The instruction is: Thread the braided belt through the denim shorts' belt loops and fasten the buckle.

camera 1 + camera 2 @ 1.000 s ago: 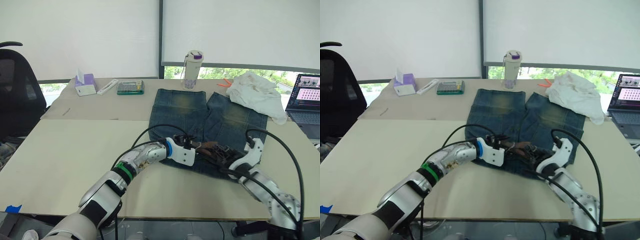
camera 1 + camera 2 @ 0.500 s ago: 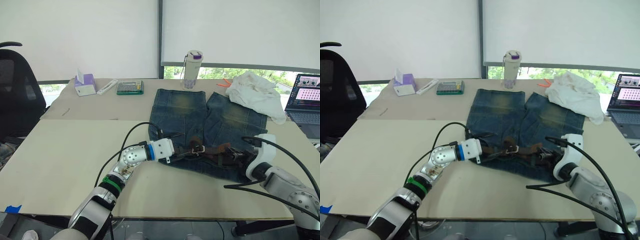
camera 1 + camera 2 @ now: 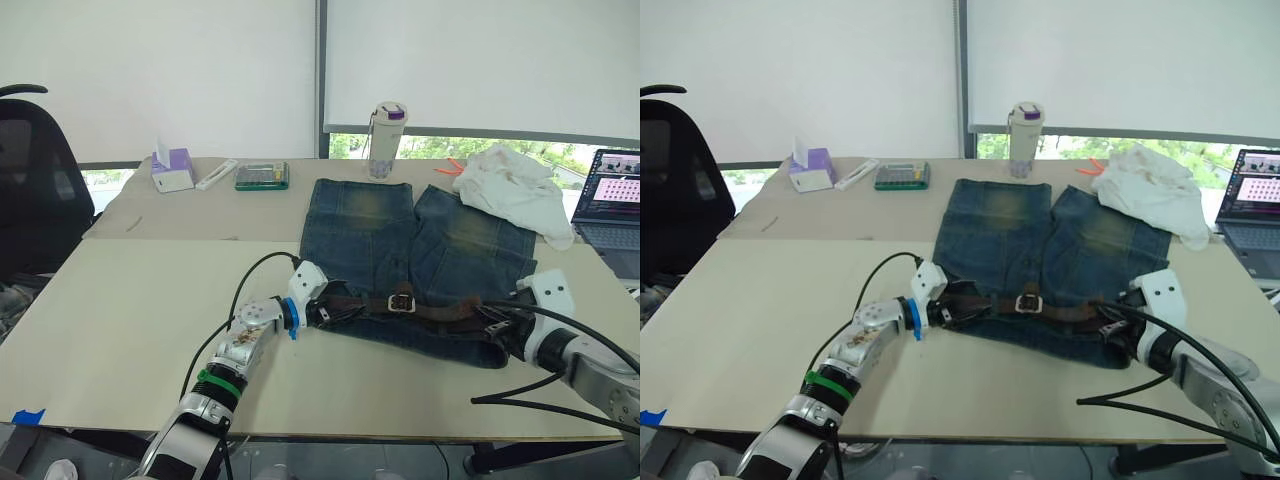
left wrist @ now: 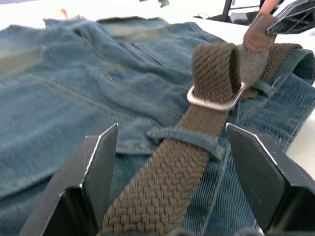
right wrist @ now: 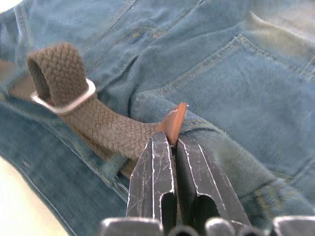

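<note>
- Lying flat on the worktop (image 3: 150,300), waistband toward the robot — the denim shorts (image 3: 415,245), with the braided belt (image 3: 440,309) running along that waistband from the left edge to the right.
- Hovering at the left end of the waistband — the left claw (image 4: 172,162), fingers spread wide on either side of the strap, gripping nothing; one of the belt loops (image 4: 184,137) crossing over the braid just ahead of it.
- Sitting near the waistband's middle, the buckle (image 3: 402,299), silver frame with the braid doubled back through it; whether the prong is seated cannot be told.
- Pinching the tan leather tip of the belt at the right end of the waistband — the right claw (image 5: 172,142), fingers nearly together on the strap's end.
- Judging the step in hand: threading looking mostly finished, fastening and tidying the loose end under way.
- Calling next for drawing the held tip snug along the waistband, probably tucking it under a nearby loop, while bracing the strap on the left side to stop it sliding back.
</note>
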`<state>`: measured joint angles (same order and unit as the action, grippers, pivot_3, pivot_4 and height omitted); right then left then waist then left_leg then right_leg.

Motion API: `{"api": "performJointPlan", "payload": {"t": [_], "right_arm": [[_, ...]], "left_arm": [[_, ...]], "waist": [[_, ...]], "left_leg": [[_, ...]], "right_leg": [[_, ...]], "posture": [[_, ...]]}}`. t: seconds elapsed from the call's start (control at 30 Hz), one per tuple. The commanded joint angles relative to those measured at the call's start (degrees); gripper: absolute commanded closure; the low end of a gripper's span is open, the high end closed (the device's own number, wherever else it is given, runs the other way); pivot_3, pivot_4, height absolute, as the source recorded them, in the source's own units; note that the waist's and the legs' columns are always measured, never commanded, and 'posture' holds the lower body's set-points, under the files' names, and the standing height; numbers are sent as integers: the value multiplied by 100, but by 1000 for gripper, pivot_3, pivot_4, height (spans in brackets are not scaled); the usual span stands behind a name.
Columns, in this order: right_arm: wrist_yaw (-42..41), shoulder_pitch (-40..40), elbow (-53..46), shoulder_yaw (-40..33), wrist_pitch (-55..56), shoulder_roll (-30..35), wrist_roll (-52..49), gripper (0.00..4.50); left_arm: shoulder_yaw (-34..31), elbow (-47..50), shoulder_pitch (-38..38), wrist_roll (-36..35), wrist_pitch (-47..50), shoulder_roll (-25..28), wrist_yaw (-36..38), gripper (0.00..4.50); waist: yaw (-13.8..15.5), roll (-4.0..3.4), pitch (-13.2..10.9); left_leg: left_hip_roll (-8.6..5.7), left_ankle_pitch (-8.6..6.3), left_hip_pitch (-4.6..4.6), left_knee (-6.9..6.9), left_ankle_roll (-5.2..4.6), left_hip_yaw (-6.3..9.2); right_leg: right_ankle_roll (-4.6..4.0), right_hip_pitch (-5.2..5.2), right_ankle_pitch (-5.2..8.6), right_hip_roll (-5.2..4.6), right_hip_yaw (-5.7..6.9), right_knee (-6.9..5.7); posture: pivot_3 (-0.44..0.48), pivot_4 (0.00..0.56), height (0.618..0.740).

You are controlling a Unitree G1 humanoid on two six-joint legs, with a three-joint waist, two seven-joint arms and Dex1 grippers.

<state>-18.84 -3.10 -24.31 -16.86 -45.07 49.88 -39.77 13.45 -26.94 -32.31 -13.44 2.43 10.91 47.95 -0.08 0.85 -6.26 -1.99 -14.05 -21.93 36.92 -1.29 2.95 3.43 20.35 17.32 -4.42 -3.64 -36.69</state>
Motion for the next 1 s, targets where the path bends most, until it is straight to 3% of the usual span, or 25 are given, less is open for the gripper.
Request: {"api": "performJointPlan", "payload": {"t": [0.03, 0.5, 0.63, 0.73, 0.93, 1.0], "right_arm": [[-275, -98, 20, -426, 315, 136, 380, 4500], [-1340, -871, 620, -1256, 823, 995, 1697, 4500], [-1457, -791, 644, -1540, 634, 767, 1488, 4500], [-1329, -526, 619, -1695, 411, 204, 1020, 4500], [-1842, -457, 759, -1664, 1076, -304, 934, 2315], [-2190, -543, 1033, -1634, 1766, -459, 1082, 1627]], "left_arm": [[-75, 74, 36, 98, 330, 78, -9, 816], [-157, 127, 169, 298, 589, 138, -34, 816], [-215, 137, 192, 305, 530, 127, -44, 816], [-331, 340, 232, 145, 472, 135, 62, 816], [-667, 1237, 408, -225, 631, 350, 250, 764], [-745, 1621, 548, -227, 677, 615, 320, 764]], "waist": [[12, 0, 0], [78, 2, -1], [86, 5, -3], [77, 6, -3], [70, -5, 2], [59, -9, 5]], "left_leg": [[-1, 0, 0, 0, 0, 0], [0, -2, 1, 0, -3, -3], [0, -2, -2, -1, -3, -3], [5, -2, -2, -2, -3, -2], [9, -2, -3, -4, -2, -3], [9, -3, -1, -4, -2, -3]], "right_leg": [[0, 0, 0, -1, 0, 1], [0, -8, 0, -4, -3, 32], [0, -9, 0, -5, -3, 56], [0, -11, 0, -3, -4, 58], [-1, -5, -1, -5, -12, 55], [-1, -6, 0, -4, -13, 55]], "posture": [[0, 150, 740], [0, 150, 740], [0, 150, 740], [0, 150, 740], [0, 150, 740], [0, 150, 740]]}}
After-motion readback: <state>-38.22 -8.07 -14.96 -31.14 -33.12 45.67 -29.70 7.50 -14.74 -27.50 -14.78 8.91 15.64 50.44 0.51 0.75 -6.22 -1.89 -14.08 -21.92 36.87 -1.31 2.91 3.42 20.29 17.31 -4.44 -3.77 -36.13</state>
